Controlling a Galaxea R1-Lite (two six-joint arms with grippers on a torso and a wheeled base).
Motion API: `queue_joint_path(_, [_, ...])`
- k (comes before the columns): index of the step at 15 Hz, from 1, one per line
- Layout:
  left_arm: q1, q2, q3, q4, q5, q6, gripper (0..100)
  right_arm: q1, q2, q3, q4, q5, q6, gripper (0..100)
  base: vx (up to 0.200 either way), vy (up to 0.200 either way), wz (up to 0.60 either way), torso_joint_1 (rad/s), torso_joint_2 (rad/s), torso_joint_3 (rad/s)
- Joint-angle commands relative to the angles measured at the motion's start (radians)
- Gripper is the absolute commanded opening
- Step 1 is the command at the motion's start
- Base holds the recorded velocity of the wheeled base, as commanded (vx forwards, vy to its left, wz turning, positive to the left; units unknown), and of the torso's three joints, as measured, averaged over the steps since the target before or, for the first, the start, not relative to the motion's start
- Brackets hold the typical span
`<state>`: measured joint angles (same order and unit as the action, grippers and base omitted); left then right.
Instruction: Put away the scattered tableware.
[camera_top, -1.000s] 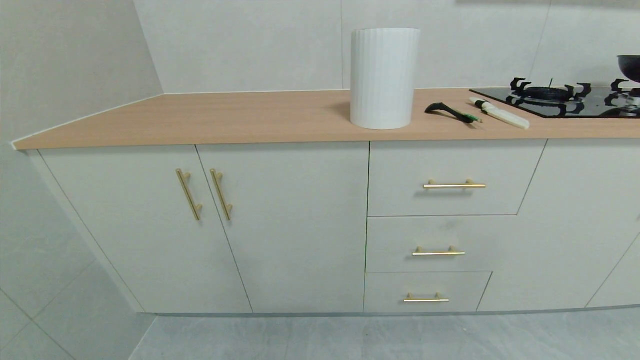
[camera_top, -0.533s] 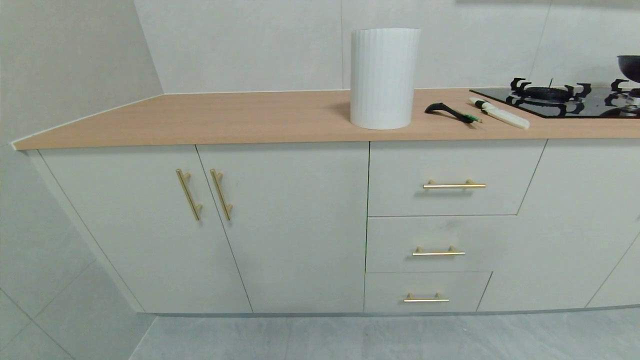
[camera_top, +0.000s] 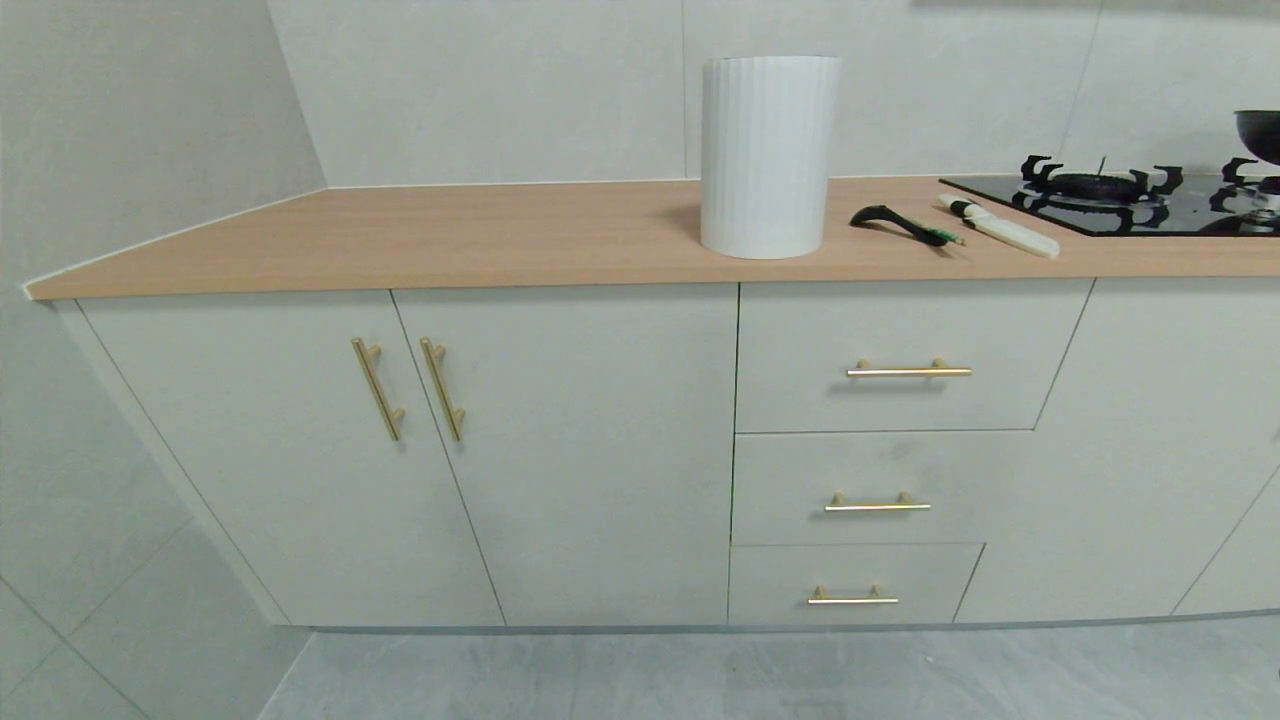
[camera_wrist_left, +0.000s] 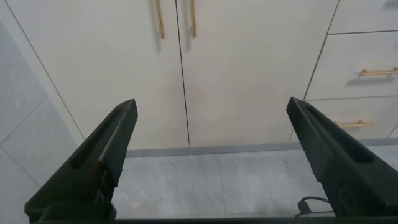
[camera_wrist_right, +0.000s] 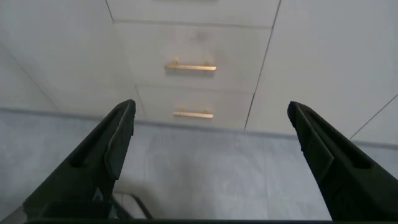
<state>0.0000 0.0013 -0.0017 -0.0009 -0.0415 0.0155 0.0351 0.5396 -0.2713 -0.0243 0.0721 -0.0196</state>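
Observation:
On the wooden countertop (camera_top: 480, 235) lie a black-handled utensil (camera_top: 897, 221) and a cream-handled knife (camera_top: 1000, 228), just right of a tall white ribbed container (camera_top: 766, 156). My left gripper (camera_wrist_left: 211, 130) hangs low and open in front of the double cabinet doors (camera_wrist_left: 180, 74), holding nothing. My right gripper (camera_wrist_right: 211, 134) is also open and empty, down by the lower drawers (camera_wrist_right: 193, 62).
A black gas hob (camera_top: 1130, 200) sits at the counter's right end with a dark pan (camera_top: 1258, 132) on it. Below are cabinet doors (camera_top: 410, 450) with gold handles and three drawers (camera_top: 890, 360) stacked to the right. A wall closes off the left side; grey floor tiles (camera_top: 700, 680) lie below.

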Motion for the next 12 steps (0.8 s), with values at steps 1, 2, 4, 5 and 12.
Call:
queue_joint_path(1, [0.000,0.000,0.000,0.001,0.000,0.000,100,0.005,0.303,-0.052,-0.065,0.006,-0.002,100,0.000,0.000,0.00,0.000,0.00,0.000])
queue_joint_path(2, [0.000,0.000,0.000,-0.001,0.000,0.000,100,0.019,0.393,-0.069,-0.106,0.006,-0.002,100,0.000,0.000,0.00,0.000,0.00,0.000])
queue_joint_path(4, [0.000,0.000,0.000,-0.001,0.000,0.000,100,0.035,0.557,-0.097,-0.192,0.005,0.000,100,0.000,0.000,0.00,0.000,0.00,0.000])
queue_joint_path(5, [0.000,0.000,0.000,0.001,0.000,0.000,100,0.039,0.648,-0.111,-0.244,0.005,0.001,100,0.000,0.000,0.00,0.000,0.00,0.000])
queue_joint_path(12, [0.000,0.000,0.000,0.001,0.015,-0.005,100,0.081,1.105,-0.169,-0.625,-0.005,0.001,100,0.000,0.000,0.00,0.000,0.00,0.000])
